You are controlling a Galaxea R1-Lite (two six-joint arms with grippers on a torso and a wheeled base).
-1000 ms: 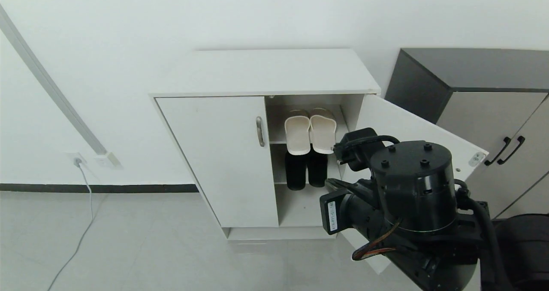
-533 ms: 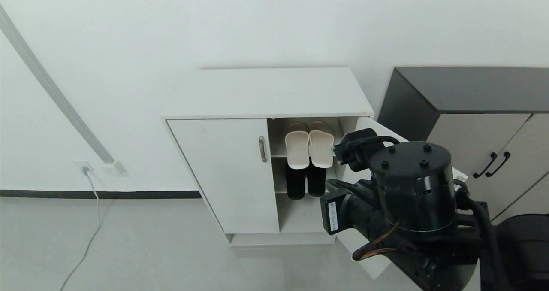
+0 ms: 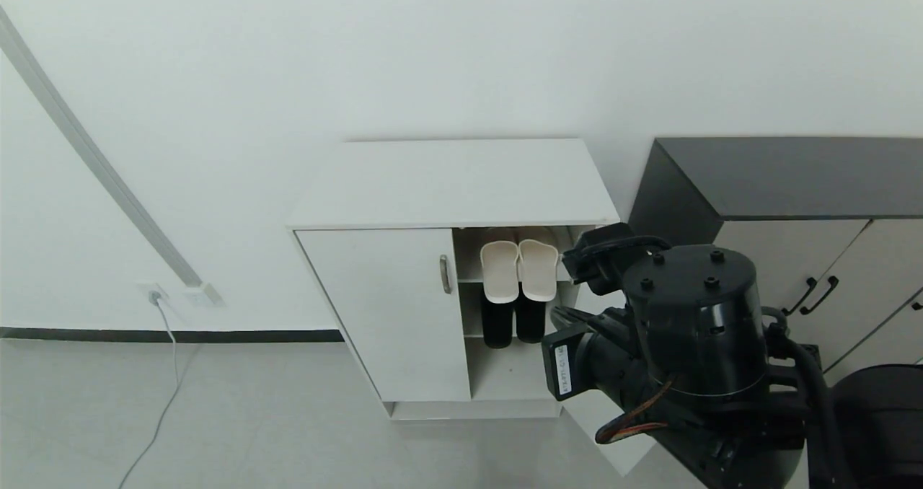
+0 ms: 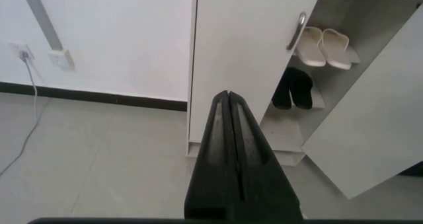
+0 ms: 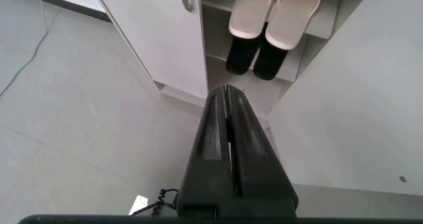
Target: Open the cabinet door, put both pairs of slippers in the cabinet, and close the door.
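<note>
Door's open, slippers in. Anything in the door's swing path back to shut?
Yes: my right arm is in the way, and the white slippers overhang the upper shelf's front edge and might catch the open door. Nothing else visible in its path.

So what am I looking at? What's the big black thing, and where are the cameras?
It is a robot with two arms. The big picture comes from a camera on its head, and the black lump there is its right arm. The two small pictures come from cameras on its wrists, looking along the left arm's fingers and the right arm's fingers. Both pairs are pressed shut and hold nothing. Ahead stands a white two-door cabinet with its right door open. Inside, a pair of cream-white slippers sits on the upper shelf, and a pair of black slippers on the shelf below.
</note>
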